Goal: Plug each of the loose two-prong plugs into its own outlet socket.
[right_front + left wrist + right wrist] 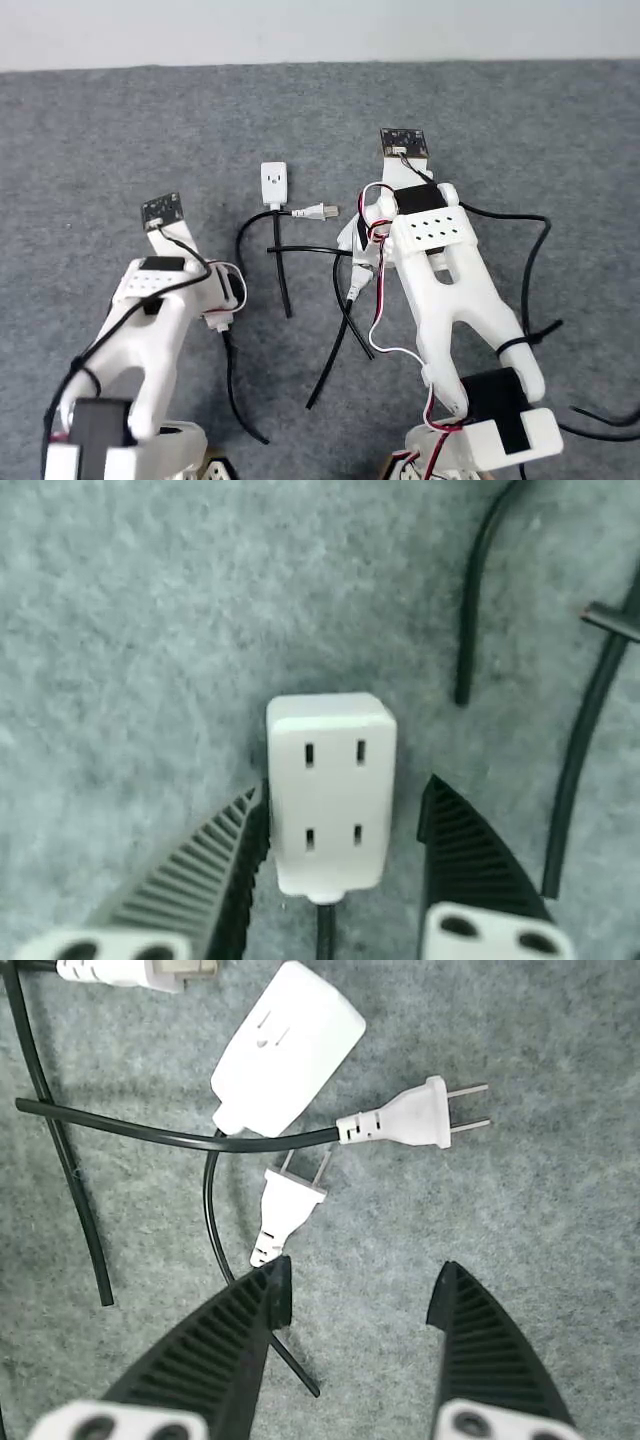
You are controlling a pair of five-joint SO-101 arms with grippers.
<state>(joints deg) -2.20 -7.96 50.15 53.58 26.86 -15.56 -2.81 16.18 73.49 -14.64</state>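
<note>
1. The left gripper point(345, 805) is hanging low over the grey carpet point(100, 130), and its jaws are standing apart.
2. A white double socket point(330, 780) is lying face up between those jaws, with two pairs of slots showing.
3. One ribbed finger point(215, 865) is sitting close against the side of the double socket, while a strip of carpet is showing between the other finger and the block.
4. A black cord point(324, 932) is leaving the end of the double socket nearest the gripper, and other black cables point(580, 750) are running past just beside it.
5. The right gripper point(365, 1295) is hovering above the carpet with its jaws wide apart and gripping nothing.
6. A small plug point(287, 1203) is lying loose just ahead of one right fingertip, with its two prongs pointing away from the gripper.
7. A larger plug point(405, 1120) is lying a little farther off, with its prongs bare and its black cord running close by the tips of the small plug's prongs.
8. A white single socket point(288, 1045) is resting beyond both plugs, with its slots free.
9. In the high view, a face-up socket point(273, 178) is lying between the two arms with nothing plugged in.
10. A third plug point(318, 211) is lying loose near the face-up socket, apart from it.
</note>
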